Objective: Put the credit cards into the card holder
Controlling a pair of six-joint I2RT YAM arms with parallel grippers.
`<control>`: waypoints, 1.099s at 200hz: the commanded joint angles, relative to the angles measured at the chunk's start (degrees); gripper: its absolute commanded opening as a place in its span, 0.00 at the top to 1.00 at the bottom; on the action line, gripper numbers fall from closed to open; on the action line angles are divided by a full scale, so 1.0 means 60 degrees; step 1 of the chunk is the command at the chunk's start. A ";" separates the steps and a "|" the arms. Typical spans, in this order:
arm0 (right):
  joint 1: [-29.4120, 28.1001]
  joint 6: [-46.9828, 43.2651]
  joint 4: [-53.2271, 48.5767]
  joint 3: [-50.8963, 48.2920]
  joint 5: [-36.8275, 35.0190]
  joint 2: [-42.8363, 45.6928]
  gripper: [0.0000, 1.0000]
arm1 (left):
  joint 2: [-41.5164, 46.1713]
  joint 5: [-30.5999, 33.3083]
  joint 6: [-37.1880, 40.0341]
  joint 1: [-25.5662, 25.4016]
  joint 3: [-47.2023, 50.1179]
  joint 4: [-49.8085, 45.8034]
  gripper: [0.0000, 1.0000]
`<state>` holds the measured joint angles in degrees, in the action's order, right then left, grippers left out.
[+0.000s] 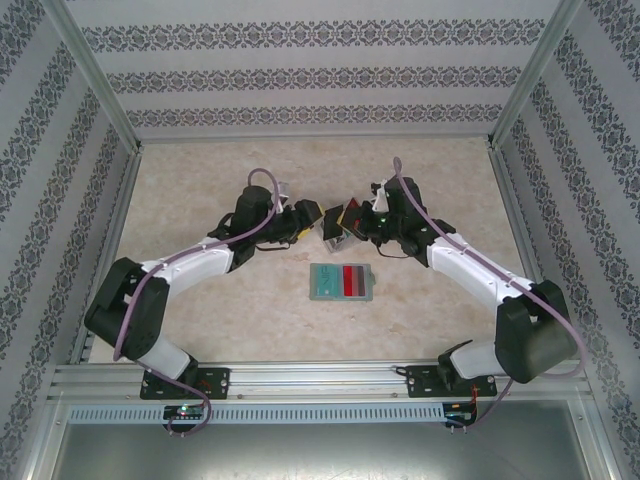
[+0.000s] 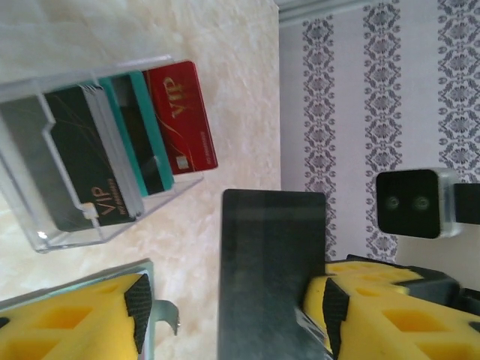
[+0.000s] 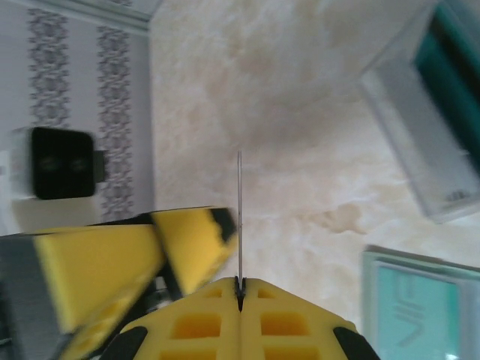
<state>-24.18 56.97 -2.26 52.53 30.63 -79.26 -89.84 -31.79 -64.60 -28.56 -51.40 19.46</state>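
Grey-green flat bifold wallet (image 3: 420, 260) lies open on the near side of the beige marbled table (image 1: 200, 290), and the sketchy bit is just past it. The right gripper (image 3: 240, 285) is pinched tight on 1 thin dark grey plastic card (image 2: 274, 270), which looks to be up off the table. The left gripper (image 2: 234, 304) sits partly open around what looks like that same card, 1 yellow pad (image 2: 330, 307) against its edge and the other well clear. I reckon if the right lets go before the left has properly closed, the slick card drops or twists. A skewed card would then snag at the wallet pocket. Containers: from the top view the wallet holds a teal plastic card (image 1: 325, 282) in 1 half and a red plastic card (image 1: 349, 281) in the other, plus a darker strip beside the red I can't make out. Further back, the clear plastic slotted tray (image 2: 71, 238) has 3 stood in it: dark grey VIP card (image 2: 82, 157), teal-edged card (image 2: 142, 135), red VIP card (image 2: 184, 112).
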 commanded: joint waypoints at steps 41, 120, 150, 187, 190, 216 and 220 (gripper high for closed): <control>0.0505 0.0657 0.0984 -0.0408 0.1243 0.0408 1.00 | -0.0225 -0.0569 -0.0324 -0.0267 -0.0282 0.1102 0.77; 0.1027 0.0723 0.1368 -0.0803 0.2278 0.0393 0.95 | -0.0129 -0.0792 -0.0127 -0.0276 -0.0297 0.0763 1.00; 0.1106 0.0427 0.1284 -0.0613 0.2910 0.0277 0.85 | -0.0173 -0.1060 -0.0345 -0.0279 -0.0233 0.1279 1.00; 0.1426 0.0038 0.1142 -0.0573 0.3434 0.0217 0.92 | -0.0157 -0.1302 0.0141 -0.0270 -0.0520 0.0631 1.00; 0.1442 -0.0011 0.1108 -0.0588 0.3438 0.0218 0.93 | -0.0160 -0.1294 0.0201 -0.0275 -0.0568 0.0545 1.00; 0.1522 -0.0745 0.0297 -0.0759 0.2985 0.0283 1.00 | -0.0145 -0.1101 0.0765 -0.0255 -0.0865 -0.0734 0.73; 0.1514 -0.0909 0.0054 -0.0823 0.2722 0.0311 1.00 | -0.0122 -0.0960 0.0870 -0.0253 -0.0887 -0.1094 0.65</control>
<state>-15.51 57.08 2.50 48.36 48.75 -77.67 -91.44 -37.98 -64.34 -29.91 -54.28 21.28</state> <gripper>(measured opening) 0.040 0.184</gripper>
